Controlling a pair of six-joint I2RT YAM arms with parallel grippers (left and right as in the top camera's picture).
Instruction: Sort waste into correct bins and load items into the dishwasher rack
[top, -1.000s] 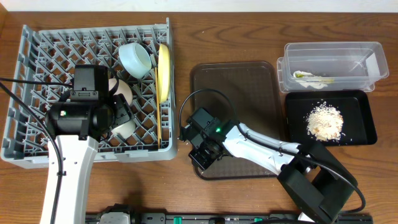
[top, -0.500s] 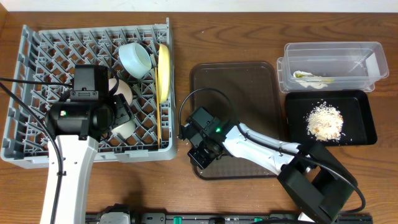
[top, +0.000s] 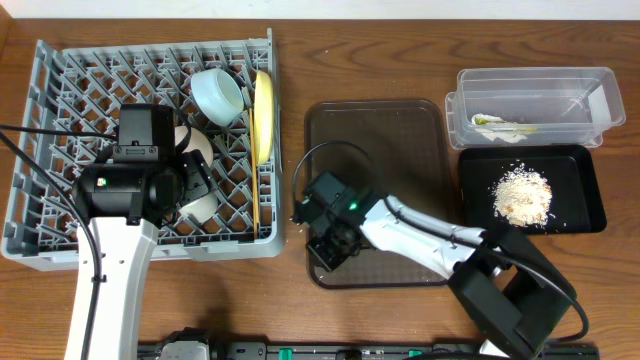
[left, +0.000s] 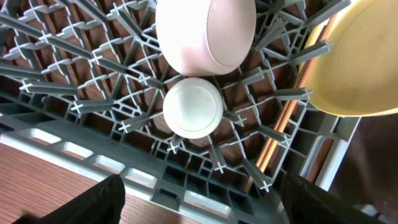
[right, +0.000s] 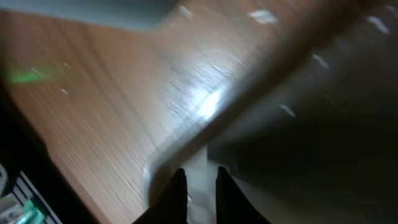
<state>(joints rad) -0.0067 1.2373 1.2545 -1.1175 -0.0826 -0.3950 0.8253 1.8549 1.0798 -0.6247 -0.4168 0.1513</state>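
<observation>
the right gripper (right: 198, 183), jaws narrow, seemingly pinched the tray (top: 400, 130) rim, so i feared dragging it into the rack (top: 60, 90); left gripper (left: 202, 196) gaped empty.

Found no legible text, label, brand, number or sign in any of the three views. Saw green-and-yellow print on the crumpled wrapper (top: 497, 124) inside the clear tub (top: 530, 84) at 2 o'clock on the tabletop, but too small to read as letters or a name. Made out no markings on the blurred right wrist view.
</observation>
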